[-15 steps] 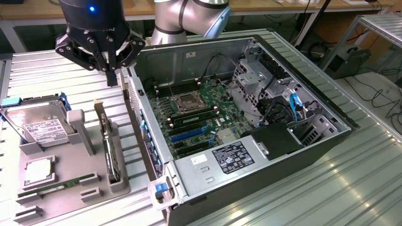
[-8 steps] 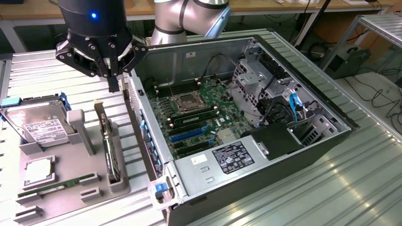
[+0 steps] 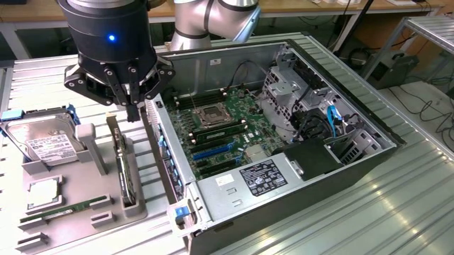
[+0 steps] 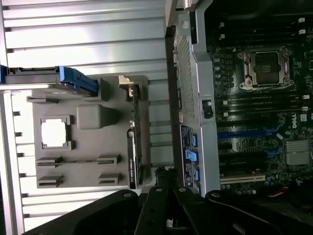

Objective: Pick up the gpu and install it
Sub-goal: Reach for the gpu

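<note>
Exterior view: black pincer shut, apparently empty, poised just above one end of the thin dark gpu standing on edge in a grey moulded tray; wrist view: same gpu slotted in the tray, shut pincer near its end.

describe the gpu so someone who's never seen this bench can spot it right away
Find the open computer case, then the grey tray beside it on the exterior view's left. The gpu stands on edge in the tray slot nearest the case. Unlike the silver hard drive and thin green memory stick, it is a long dark upright card.
</note>
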`<state>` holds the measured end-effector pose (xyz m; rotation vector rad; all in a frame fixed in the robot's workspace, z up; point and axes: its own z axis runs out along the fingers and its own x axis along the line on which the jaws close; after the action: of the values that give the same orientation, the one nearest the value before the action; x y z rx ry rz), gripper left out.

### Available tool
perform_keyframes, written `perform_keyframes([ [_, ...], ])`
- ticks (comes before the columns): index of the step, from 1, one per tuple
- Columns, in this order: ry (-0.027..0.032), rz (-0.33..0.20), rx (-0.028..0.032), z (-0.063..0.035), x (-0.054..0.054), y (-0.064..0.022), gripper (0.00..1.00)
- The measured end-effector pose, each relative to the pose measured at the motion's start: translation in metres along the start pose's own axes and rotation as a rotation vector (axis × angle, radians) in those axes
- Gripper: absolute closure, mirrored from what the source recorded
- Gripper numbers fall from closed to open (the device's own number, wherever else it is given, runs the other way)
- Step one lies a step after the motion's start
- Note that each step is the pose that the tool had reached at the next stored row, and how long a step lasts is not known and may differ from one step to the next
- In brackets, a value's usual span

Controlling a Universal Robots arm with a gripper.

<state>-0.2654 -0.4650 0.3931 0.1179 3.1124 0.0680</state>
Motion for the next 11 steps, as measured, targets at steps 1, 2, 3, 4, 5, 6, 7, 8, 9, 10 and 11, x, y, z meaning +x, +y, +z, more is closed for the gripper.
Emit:
perform_keyframes([
  [1, 0.0000, 0.000, 0.0000, 0.0000, 0.000, -0.0009, 0.89],
  [2, 0.0000, 0.000, 0.0000, -0.0001, 0.000, -0.0018, 0.89],
  [3, 0.0001, 0.000, 0.0001, -0.0002, 0.000, -0.0028, 0.89],
  [4, 0.0001, 0.000, 0.0001, -0.0002, 0.000, -0.0038, 0.89],
  [5, 0.0001, 0.000, 0.0001, -0.0003, 0.000, -0.0049, 0.89],
  [6, 0.0001, 0.000, 0.0001, -0.0003, 0.000, -0.0059, 0.89],
  [7, 0.0001, 0.000, 0.0001, -0.0003, -0.001, -0.0069, 0.89],
  [8, 0.0000, 0.000, 0.0000, -0.0003, -0.001, -0.0079, 0.89],
  [9, 0.0000, 0.000, 0.0001, -0.0004, -0.001, -0.0090, 0.89],
  [10, 0.0000, 0.000, 0.0000, -0.0004, -0.001, -0.0102, 0.89],
  [11, 0.0000, 0.000, 0.0000, -0.0005, -0.001, -0.0123, 0.89],
])
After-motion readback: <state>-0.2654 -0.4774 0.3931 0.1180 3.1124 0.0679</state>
